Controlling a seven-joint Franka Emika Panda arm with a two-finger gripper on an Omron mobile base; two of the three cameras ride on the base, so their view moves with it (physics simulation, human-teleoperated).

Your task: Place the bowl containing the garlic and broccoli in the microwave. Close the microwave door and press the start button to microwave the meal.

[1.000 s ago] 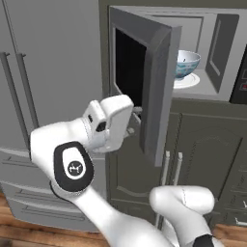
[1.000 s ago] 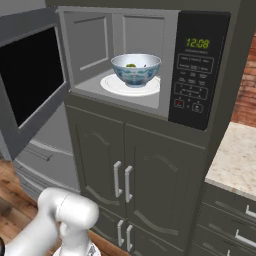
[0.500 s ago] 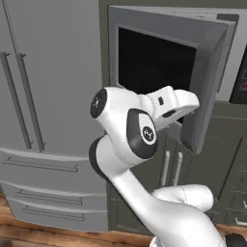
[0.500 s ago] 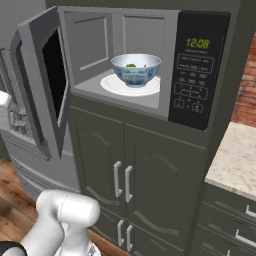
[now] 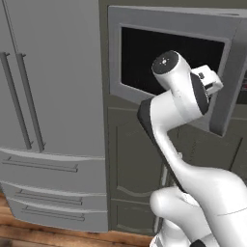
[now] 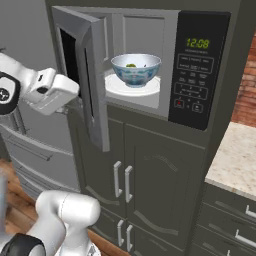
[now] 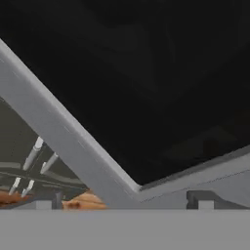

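Tall grey fridge [image 5: 53, 96] with bar handles at left. Dark grey-green cabinet doors [image 6: 145, 195] with pale metal handles. Speckled beige stone counter [image 6: 235, 160] right; red brick wall [image 6: 247, 85]; warm wooden floor [image 5: 29, 231].

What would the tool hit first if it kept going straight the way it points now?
Most likely the black window of the microwave door, dead ahead of the open tool. It looks very near, though depth is hard to judge.

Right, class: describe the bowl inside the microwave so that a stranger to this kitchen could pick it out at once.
Find the grey microwave built in above the dark cabinet doors, its door partly open. On the white plate inside sits the bowl: round, white inside, pale blue-grey outside, with something greenish in it.
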